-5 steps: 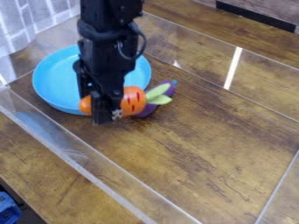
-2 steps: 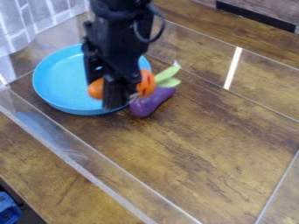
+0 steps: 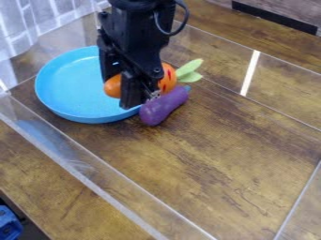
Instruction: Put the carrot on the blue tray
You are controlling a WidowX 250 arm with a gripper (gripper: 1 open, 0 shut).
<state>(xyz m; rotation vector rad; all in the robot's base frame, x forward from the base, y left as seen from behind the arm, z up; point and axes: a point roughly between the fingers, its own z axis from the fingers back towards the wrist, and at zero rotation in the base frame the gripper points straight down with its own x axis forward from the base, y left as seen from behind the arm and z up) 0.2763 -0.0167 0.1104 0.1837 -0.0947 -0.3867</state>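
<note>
Over the blue tray's (image 3: 63, 94) three-o'clock rim I have the gripper (image 3: 134, 91) pointing almost straight down, its jaws clamped shut on the carrot (image 3: 157, 77), which hangs clear of the wood with its green top sticking out toward two o'clock. The purple eggplant toy (image 3: 163, 105) lies just beside the tray at its four o'clock, right under the carrot. From four to eight o'clock of the tray I see plenty of open wooden table (image 3: 213, 159). A clear low wall (image 3: 75, 155) runs along the near side, close to the tray's seven-o'clock edge. The black arm (image 3: 135, 33) hides the tray's far right rim and the middle of the carrot; the fingertips blur together.
</note>
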